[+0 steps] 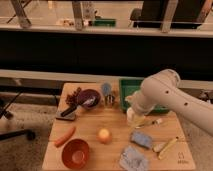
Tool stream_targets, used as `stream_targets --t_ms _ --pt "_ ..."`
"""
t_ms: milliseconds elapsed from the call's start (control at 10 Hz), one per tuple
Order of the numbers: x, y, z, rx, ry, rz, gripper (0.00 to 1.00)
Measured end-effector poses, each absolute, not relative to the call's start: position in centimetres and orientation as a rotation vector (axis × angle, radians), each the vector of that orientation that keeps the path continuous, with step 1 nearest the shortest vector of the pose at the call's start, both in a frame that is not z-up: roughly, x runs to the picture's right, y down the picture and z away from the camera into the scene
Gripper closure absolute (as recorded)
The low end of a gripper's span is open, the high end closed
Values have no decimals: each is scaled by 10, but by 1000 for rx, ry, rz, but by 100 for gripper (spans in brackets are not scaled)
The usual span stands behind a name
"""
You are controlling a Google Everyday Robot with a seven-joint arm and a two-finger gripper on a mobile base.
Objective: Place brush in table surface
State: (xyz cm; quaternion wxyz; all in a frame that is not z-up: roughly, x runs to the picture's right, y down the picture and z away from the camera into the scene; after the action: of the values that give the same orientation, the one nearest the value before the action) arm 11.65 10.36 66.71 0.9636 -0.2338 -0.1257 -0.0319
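The hand hangs over the bench, just in front of the green tray. Its fingers are spread wide and hold nothing. The brush lies on the bench, apart from the hand, near the corner with the dark mark.

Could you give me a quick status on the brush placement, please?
Gripper open, high above the white cup. Brush lying on table surface, near right edge. Nothing over it.

Dim warm light, dark background, table surface brightest, faint soft shadows on it
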Motion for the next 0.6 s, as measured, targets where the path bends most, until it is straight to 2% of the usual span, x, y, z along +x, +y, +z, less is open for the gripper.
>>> stream_targets --t_ms 600 --pt "74 83 684 -455 -259 -101 20"
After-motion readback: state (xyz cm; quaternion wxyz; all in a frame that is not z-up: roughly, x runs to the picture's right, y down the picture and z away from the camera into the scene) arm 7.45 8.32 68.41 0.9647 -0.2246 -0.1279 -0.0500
